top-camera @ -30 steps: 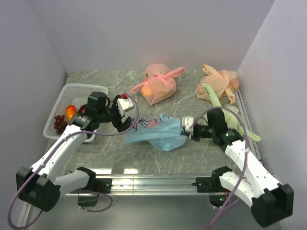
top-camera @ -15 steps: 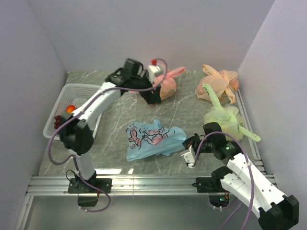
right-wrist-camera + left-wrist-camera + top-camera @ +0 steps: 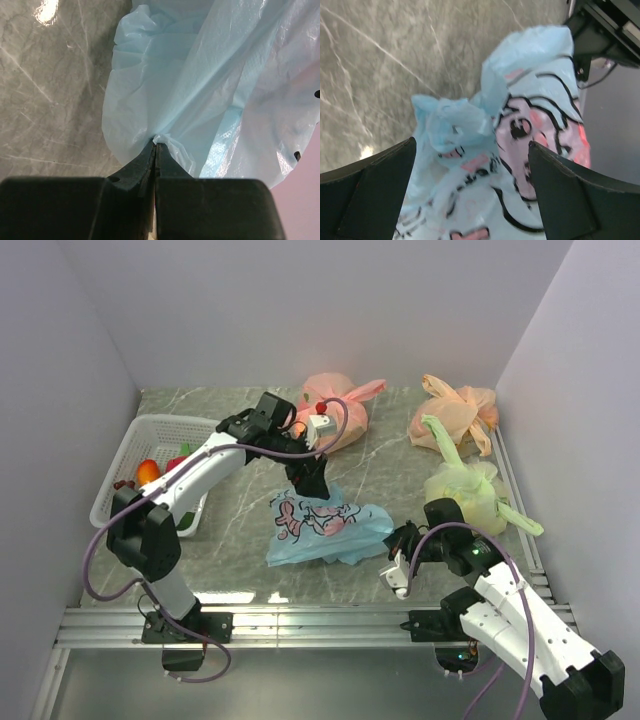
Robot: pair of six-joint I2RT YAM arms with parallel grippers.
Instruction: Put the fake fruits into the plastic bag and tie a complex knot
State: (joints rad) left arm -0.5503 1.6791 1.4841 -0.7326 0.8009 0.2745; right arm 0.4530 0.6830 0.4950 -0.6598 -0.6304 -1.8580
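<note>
Grey marbled worktop (image 3: 230, 530) fills the floor of a pale-walled cell. Over it the left arm (image 3: 195, 465) rises from its base at the near edge, stretches towards the far middle and then folds down, so that the left pincer (image 3: 311, 483) hangs just above the far end of the plastic bag (image 3: 325, 528). The right arm (image 3: 520, 605) lies low and bent towards the middle, with the right pincer (image 3: 398, 568) at the bag's near right corner. The bag is crumpled over the middle of the worktop, its right end held up by the right pincer, print upwards. A white basket (image 3: 135, 428) stands at the left edge with the fake fruits (image 3: 148, 471) inside it. From above, neither pincer's grip can be read. The left wrist view shows its fingers spread wide, the bag's rumpled blue film under the gap. The right wrist view shows its fingers pressed together on a small fold of the bag's edge.
</note>
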